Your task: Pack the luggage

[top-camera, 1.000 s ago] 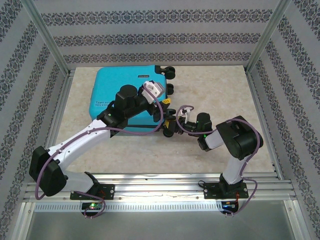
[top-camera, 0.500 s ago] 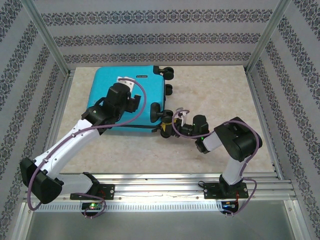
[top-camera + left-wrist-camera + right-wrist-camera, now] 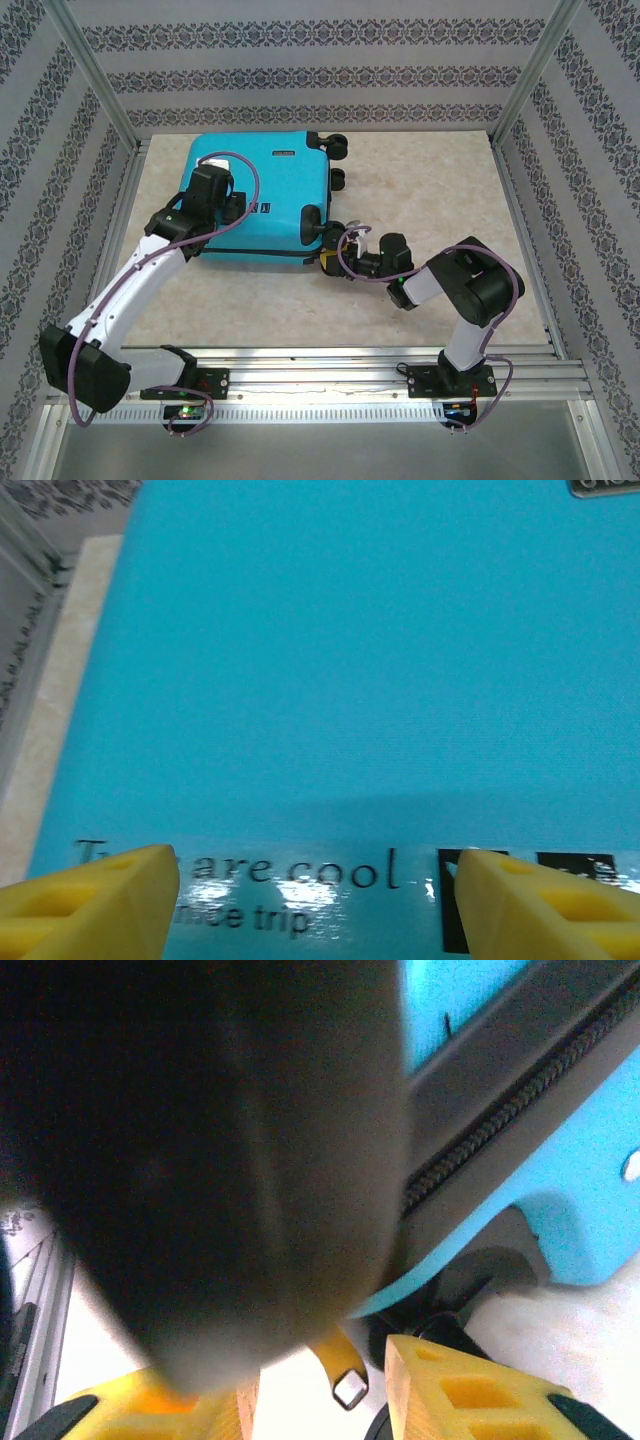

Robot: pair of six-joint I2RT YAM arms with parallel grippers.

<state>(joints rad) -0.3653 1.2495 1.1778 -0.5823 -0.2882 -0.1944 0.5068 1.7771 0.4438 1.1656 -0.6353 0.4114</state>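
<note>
Shut turquoise suitcase (image 3: 275, 205) far left, left gripper (image 3: 310, 880) spread open over it, right gripper (image 3: 320, 1380) at its near-right corner, grip unclear.

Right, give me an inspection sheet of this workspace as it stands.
Surface: pale stone-look table.
Job's things: the luggage lies flat and closed at the far left of the table, with its wheels on the right-hand side.
Clutter: nothing seen.
Grippers: left gripper is open above the printed shell. Right gripper is at the case's near right corner, fingers apart, with the zipper pull hanging loose between them.
Cables: a purple cable loops at the left wrist and another at the right wrist.
Surroundings: patterned walls, metal frame posts and a mounting rail at the near edge.
</note>
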